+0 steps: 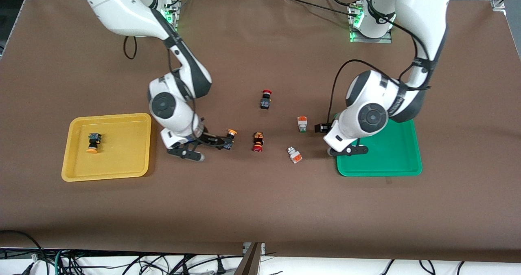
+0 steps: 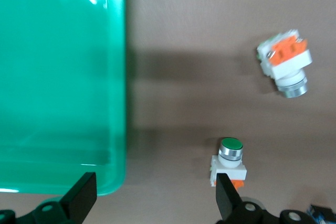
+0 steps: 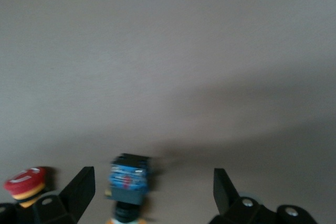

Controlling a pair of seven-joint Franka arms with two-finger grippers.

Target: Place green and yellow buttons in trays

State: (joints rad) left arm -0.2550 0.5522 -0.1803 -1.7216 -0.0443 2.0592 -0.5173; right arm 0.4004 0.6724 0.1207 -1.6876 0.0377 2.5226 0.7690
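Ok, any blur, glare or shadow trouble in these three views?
Right wrist view: soft throughout, the dark-bodied button smeared. Left wrist view: glare streaks on the green tray, both white buttons sharp. Front view: evenly lit, soft arm shadows only.

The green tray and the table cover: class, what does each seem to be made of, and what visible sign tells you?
Green tray: likely moulded plastic with a glossy finish; bright highlights glint on its floor, and its rim is rounded and smooth.
Table cover: seemingly brown cloth or felt-like sheet, matte; it shows no glare and its edge hangs unevenly at the front.
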